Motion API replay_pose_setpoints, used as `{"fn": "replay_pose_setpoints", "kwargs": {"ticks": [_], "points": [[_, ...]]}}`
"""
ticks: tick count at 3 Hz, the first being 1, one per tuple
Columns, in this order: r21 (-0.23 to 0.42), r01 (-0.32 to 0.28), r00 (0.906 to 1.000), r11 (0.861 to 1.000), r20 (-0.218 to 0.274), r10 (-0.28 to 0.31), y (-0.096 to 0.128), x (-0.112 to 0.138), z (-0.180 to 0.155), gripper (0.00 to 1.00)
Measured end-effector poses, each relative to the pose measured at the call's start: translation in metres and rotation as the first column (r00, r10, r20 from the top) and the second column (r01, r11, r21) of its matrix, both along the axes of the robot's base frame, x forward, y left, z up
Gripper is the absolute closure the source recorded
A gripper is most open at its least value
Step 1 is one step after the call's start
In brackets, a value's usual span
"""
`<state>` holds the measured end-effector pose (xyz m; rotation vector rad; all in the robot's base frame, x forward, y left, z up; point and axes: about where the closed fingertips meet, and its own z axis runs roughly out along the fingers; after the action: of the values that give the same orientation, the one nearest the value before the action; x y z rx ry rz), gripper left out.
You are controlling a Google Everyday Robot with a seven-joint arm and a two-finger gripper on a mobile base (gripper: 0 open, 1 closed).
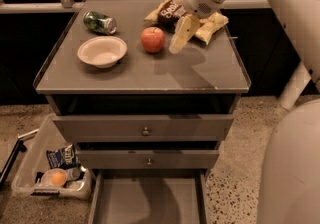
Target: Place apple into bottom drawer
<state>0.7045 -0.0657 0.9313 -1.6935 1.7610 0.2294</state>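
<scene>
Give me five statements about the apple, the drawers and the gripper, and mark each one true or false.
1. The apple rests on the cabinet top, between the white bowl and the gripper. True.
2. The apple lies in the bottom drawer. False: it is up on the cabinet top.
3. The bottom drawer is pulled out. True.
4. The gripper has lifted the apple off the surface. False: the gripper is close beside the apple, which sits on the top.
5. The green can stands upright. False: it lies on its side behind the bowl.
</scene>
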Motion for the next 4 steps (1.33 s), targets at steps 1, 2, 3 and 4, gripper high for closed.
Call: {"fn": "replay_pose_setpoints", "kwargs": {"ticks": [1, 2, 3, 4], "points": [[0.085, -0.026, 0.9994, 0.996, -0.022, 0.028, 0.019, 0.014, -0.017, 0.00], [0.205, -0.044, 0.9954, 0.978, -0.074, 0.060, 0.031, 0.023, -0.033, 0.00], [0.287, -0.043, 0.9904, 0.957, -0.114, 0.078, 0.039, 0.026, -0.042, 0.00], [0.329, -0.029, 0.9874, 0.944, -0.137, 0.078, 0.043, 0.030, -0.047, 0.00]]}}
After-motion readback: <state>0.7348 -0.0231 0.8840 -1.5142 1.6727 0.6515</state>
